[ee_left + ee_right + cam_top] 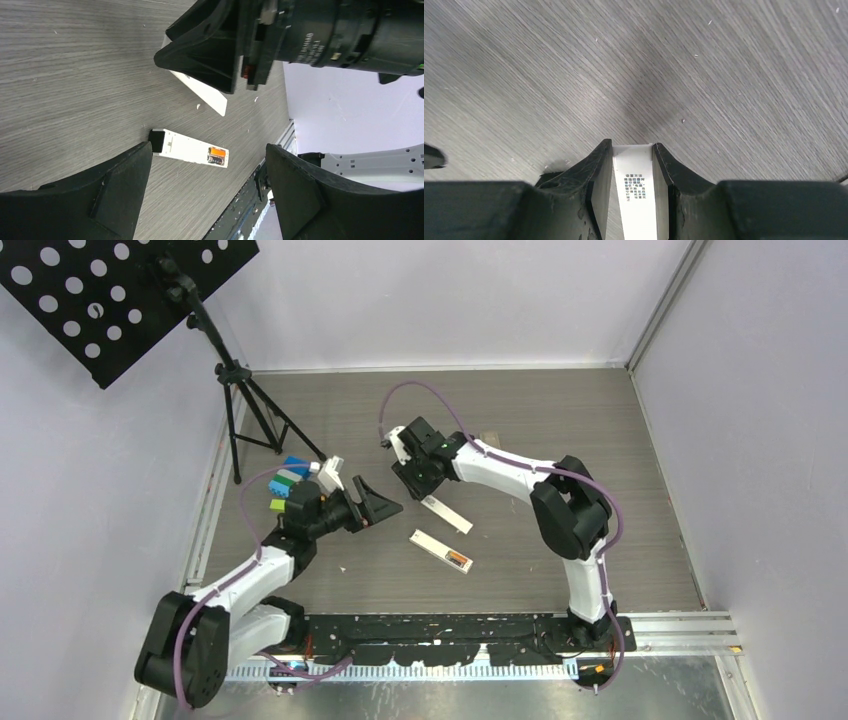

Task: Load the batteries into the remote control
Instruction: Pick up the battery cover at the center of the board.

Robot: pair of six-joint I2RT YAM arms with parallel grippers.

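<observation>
Currently a white printed panel (639, 192) is clamped by the right gripper (633, 148), likely to move it, while the left gripper (209, 150) is spread wide facing the remote (182, 147).

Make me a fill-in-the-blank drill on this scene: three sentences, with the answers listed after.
1. The right gripper has its fingers ____ on the white strip with printed text.
2. The battery in the open compartment of the remote on the table is ____.
3. The left gripper has its fingers ____ and holds nothing.
Answers: shut; orange; open
</observation>
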